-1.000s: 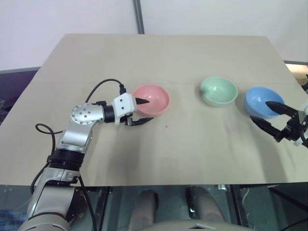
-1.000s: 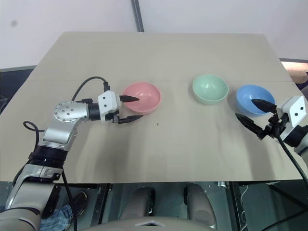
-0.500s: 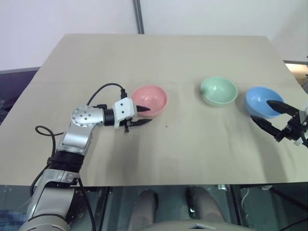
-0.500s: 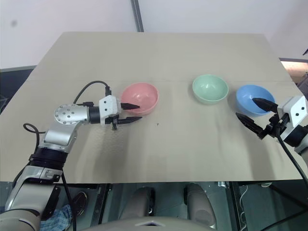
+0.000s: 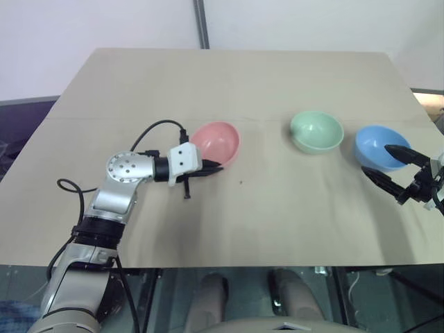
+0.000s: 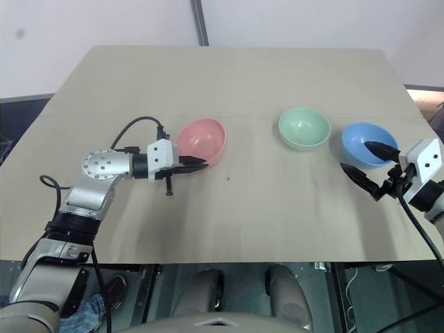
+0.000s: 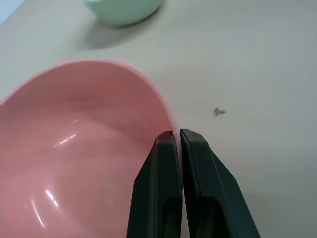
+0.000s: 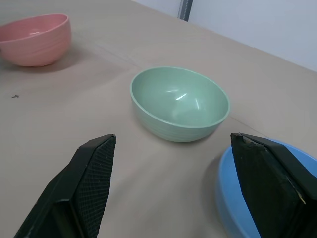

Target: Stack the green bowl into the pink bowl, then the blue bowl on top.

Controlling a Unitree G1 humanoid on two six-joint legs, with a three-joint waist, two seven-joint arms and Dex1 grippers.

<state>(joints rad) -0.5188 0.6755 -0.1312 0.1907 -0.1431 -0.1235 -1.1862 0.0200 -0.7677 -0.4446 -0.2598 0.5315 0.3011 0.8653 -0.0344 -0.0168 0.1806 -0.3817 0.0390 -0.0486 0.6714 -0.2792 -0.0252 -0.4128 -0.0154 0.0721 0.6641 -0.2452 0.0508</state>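
Note:
The pink bowl (image 5: pixel 216 142) sits left of centre on the table, tipped slightly with its rim (image 7: pixel 148 89) raised on the near side. My left gripper (image 5: pixel 214 168) is shut on that near rim, one finger inside the bowl and one outside (image 7: pixel 177 135). The green bowl (image 5: pixel 316 132) stands upright right of centre, apart from the others. At the far right rests the blue bowl (image 5: pixel 380 147). My right gripper (image 6: pixel 355 155) is open at the blue bowl's near edge, one finger (image 8: pixel 267 178) over the rim and the other finger (image 8: pixel 84 188) outside; it holds nothing.
All three bowls stand in a row across the middle of the beige table (image 5: pixel 277 222). A small dark speck (image 5: pixel 241 183) lies on the tabletop near the pink bowl. A grey pole (image 5: pixel 200 24) rises behind the table's far edge.
My left gripper has closed on the pink bowl's near rim, and the bowl has tipped and shifted slightly left. The right gripper has stayed where it was.

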